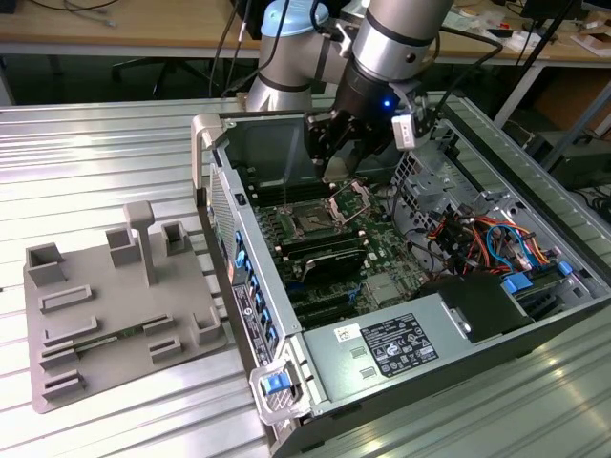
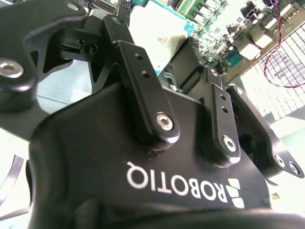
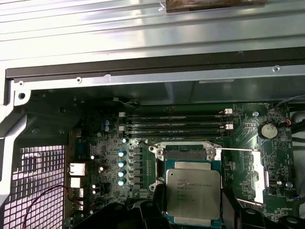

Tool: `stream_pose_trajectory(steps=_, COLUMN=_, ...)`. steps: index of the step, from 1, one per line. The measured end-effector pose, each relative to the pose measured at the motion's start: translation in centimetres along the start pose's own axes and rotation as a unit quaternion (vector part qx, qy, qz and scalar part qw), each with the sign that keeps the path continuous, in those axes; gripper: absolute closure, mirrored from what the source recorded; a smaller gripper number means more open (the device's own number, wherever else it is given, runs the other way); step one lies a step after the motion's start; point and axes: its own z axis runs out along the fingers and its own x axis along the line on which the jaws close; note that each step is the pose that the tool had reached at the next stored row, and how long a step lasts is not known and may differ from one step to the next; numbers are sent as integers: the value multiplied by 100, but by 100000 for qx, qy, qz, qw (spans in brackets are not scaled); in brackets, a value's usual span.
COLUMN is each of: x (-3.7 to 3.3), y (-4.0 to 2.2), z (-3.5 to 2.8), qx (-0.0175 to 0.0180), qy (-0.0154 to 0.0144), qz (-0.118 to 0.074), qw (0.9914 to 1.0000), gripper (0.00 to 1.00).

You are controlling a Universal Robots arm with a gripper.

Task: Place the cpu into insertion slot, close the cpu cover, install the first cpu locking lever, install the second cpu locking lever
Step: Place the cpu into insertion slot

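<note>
While hanging over the open computer case (image 1: pixel 250 277) in the exterior view, the gripper (image 1: pixel 334 170) sits just behind the insertion slot (image 1: pixel 310 226), with the cpu cover (image 1: pixel 350 197) hinged up. First wrist view: fingers (image 3: pixel 153 212) closed on the cpu (image 3: pixel 193 191) edges, above the slot, memory slots (image 3: pixel 174 121) beyond. Second wrist view: gripper body blocks much of the motherboard (image 2: pixel 228 33).

A maker's name in white letters crosses the black body of my gripper (image 2: pixel 159 52) in the second wrist view. Engraved print on the cpu (image 3: pixel 193 191) I hold, and a white label (image 1: pixel 399 345) on the metal box (image 1: pixel 329 372), are too fine to read.
</note>
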Motion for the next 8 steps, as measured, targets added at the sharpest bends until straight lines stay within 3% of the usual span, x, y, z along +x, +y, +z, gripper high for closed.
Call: stream_pose_trajectory(steps=8, x=-1, y=-4, z=45, qx=8, qy=3, qz=-2, qw=100000, gripper=45)
